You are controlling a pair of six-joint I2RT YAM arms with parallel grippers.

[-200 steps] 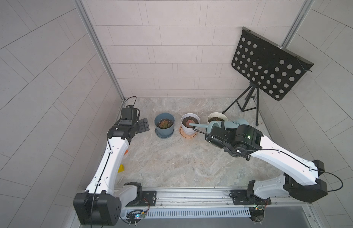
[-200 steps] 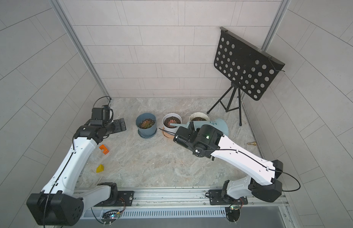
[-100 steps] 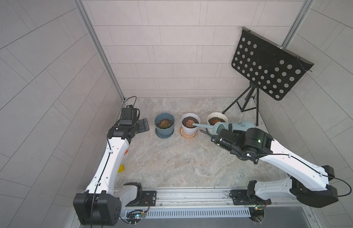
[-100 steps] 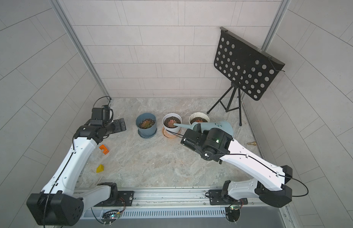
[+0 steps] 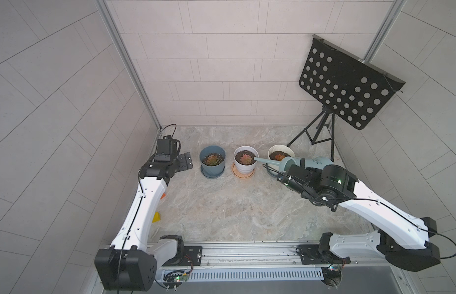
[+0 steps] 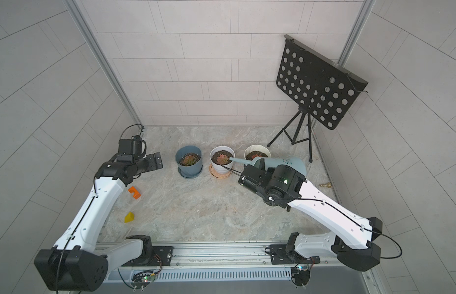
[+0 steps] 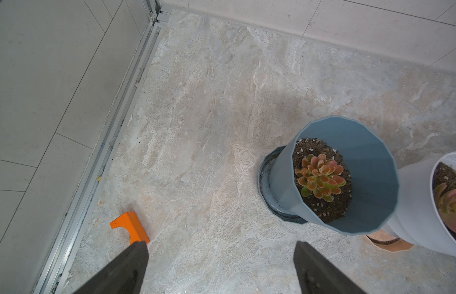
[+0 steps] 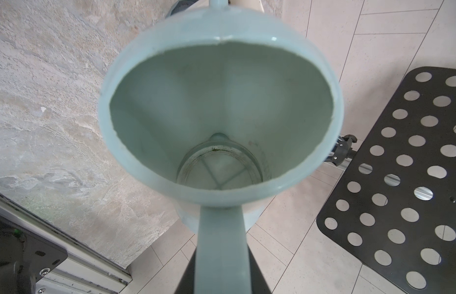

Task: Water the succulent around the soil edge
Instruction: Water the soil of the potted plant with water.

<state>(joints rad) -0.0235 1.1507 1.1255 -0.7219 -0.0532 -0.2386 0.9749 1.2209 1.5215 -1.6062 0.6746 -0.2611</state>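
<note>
Right wrist view sits almost inside the grip: the right gripper (image 8: 222,269) has its two dark fingers (image 8: 257,282) closed on the flat handle (image 8: 222,241) of the pale blue-green watering can (image 8: 222,114), one finger on each side; past the handle the can's wide mouth faces the camera; whether any water lies inside I cannot tell. In both top views the can hangs tipped above the marble table (image 5: 222,203), just beside the cream pot (image 5: 280,152) and partly covering its front; the long spout (image 5: 269,161) reaches across to the white pot (image 5: 246,166), which stands on a terracotta saucer (image 5: 243,175); the tip lies over the rim on the can's side, at the soil edge and just beside the pink succulent (image 5: 245,159); whether water runs from it I cannot tell.

Left wrist view shows the left gripper (image 7: 222,267) with its fingers (image 7: 130,269) spread wide and nothing between them, only bare marble below; an orange block (image 7: 130,226) lies near one fingertip; the blue pot (image 7: 369,178) with its own rosette stands off to one side, apart from the fingers. In a top view a yellow block (image 6: 129,217) lies by the left arm; a black perforated music stand (image 5: 349,89) fills the far right corner.
</note>
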